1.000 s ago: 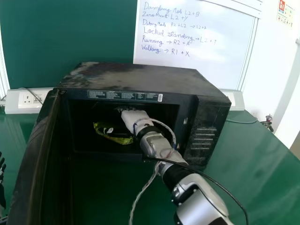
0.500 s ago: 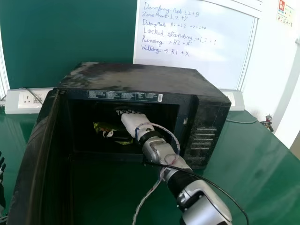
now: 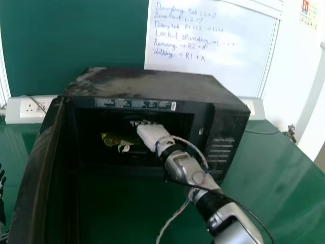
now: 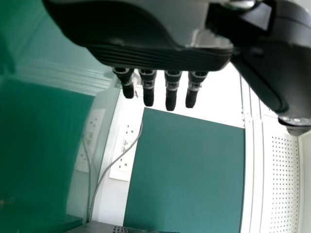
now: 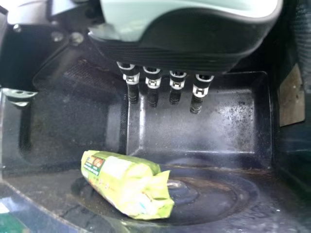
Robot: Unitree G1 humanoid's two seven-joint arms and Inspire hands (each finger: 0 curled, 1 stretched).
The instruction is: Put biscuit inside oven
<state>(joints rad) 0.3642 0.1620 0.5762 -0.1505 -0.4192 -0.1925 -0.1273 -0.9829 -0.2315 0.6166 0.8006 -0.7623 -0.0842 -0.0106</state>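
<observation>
In the head view my right hand (image 3: 152, 134) is inside the black oven (image 3: 157, 84), to the right of the biscuit packet (image 3: 115, 140) lying on the oven floor. The right wrist view has the right hand (image 5: 163, 82) with fingers straight, apart from the yellow-green biscuit packet (image 5: 126, 182), which rests on the oven floor (image 5: 223, 194). My left hand (image 3: 2, 190) stands at the head view's left edge, outside the oven; its fingers look straight in the left wrist view, where the left hand (image 4: 160, 87) holds nothing.
The oven door (image 3: 38, 168) stands open on the left, reaching toward the front. The oven's right side wall (image 3: 223, 142) stands close to my right arm. Behind are sockets (image 3: 33, 108) and a whiteboard (image 3: 213, 51). A cable hangs from the right arm over the green table (image 3: 284, 193).
My right hand has shifted right, away from the packet, and its arm has swung right too. Less of the packet's right end shows. The left hand looks unmoved.
</observation>
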